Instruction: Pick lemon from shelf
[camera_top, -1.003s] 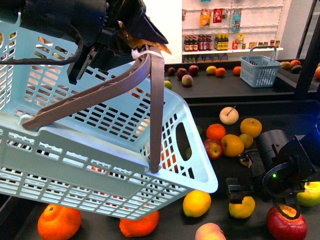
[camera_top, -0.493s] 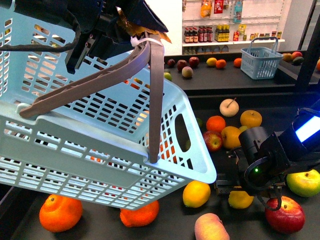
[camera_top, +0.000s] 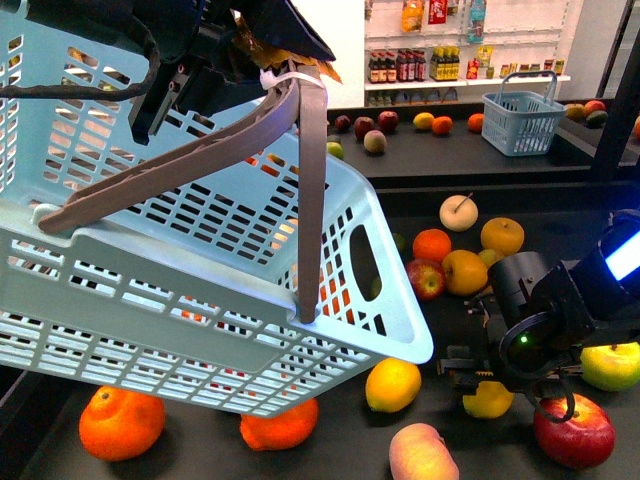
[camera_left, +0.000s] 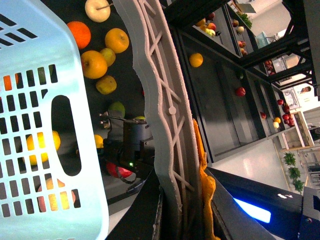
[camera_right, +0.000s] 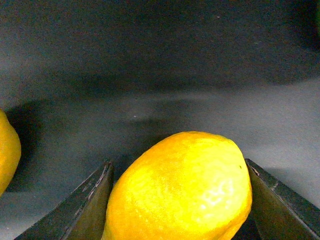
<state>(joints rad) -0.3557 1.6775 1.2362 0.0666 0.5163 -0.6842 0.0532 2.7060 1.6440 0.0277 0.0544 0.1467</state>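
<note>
The lemon (camera_top: 487, 401) is a bright-yellow oval fruit low at the front right of the shelf's dark tray (camera_top: 565, 228). My right gripper (camera_top: 478, 384) is shut on it. In the right wrist view the lemon (camera_right: 182, 185) fills the gap between both dark fingers (camera_right: 92, 202), over the tray (camera_right: 150, 75). I cannot tell whether it touches the tray. My left gripper (camera_top: 272, 62) is shut on the grey handle (camera_top: 200, 165) of a big light-blue basket (camera_top: 150, 300) and holds it up at the left. The left wrist view shows the handle (camera_left: 165, 100) running into the left gripper (camera_left: 180, 220).
Another yellow fruit (camera_top: 393, 384) lies just left of the lemon. Oranges (camera_top: 121, 423), a peach (camera_top: 422, 452), a red apple (camera_top: 574, 430) and a yellow-green apple (camera_top: 610, 365) lie nearby. A fruit cluster (camera_top: 465, 270) sits behind. A small blue basket (camera_top: 520, 122) stands on the back tier.
The right arm swung a little left and then back right, with the lemon staying between its jaws. The view has tipped slightly down. The basket has hardly moved.
</note>
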